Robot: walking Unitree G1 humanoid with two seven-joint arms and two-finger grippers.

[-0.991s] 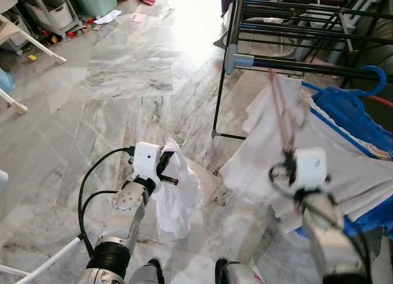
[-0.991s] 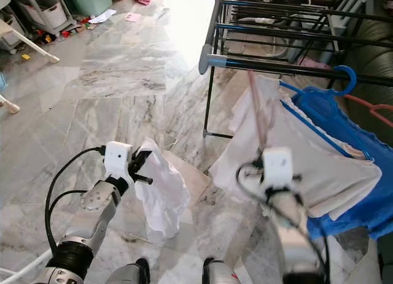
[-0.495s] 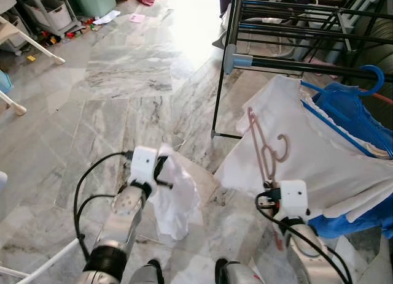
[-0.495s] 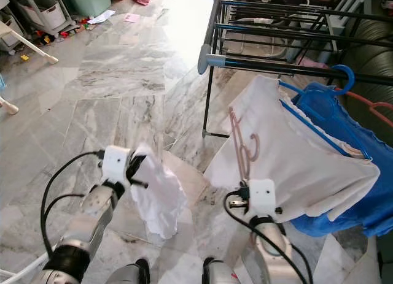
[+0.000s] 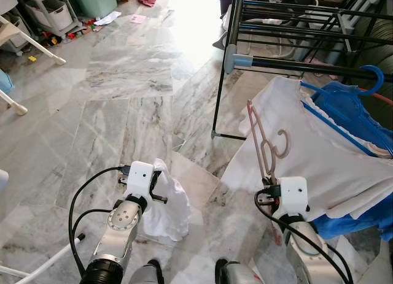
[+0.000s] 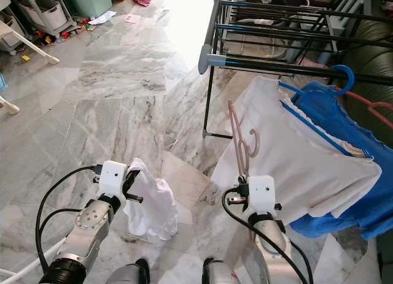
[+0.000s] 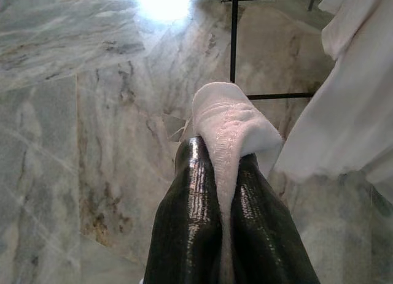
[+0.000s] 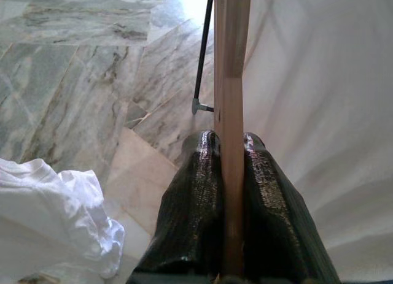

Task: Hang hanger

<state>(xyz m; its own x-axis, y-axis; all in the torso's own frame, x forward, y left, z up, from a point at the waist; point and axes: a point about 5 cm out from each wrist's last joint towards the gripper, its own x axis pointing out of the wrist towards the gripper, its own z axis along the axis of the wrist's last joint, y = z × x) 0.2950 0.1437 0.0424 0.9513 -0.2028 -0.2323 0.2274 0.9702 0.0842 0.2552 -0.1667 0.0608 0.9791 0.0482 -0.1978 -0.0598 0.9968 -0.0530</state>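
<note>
Grey marble floor [image 5: 110, 69] fills most of the frame, with a black drying rack [image 5: 288, 26] at upper right carrying a white garment [image 5: 331, 155] and a blue garment [image 5: 353, 115]. At lower right, the right hand [image 8: 228, 143] is clenched on a pale pinkish-brown plastic hanger [image 5: 265, 146], which rises upright from it against the white garment, below the rack's rail. At lower left, the left hand [image 7: 216, 161] pinches a white cloth [image 5: 169, 201] low over the floor.
</note>
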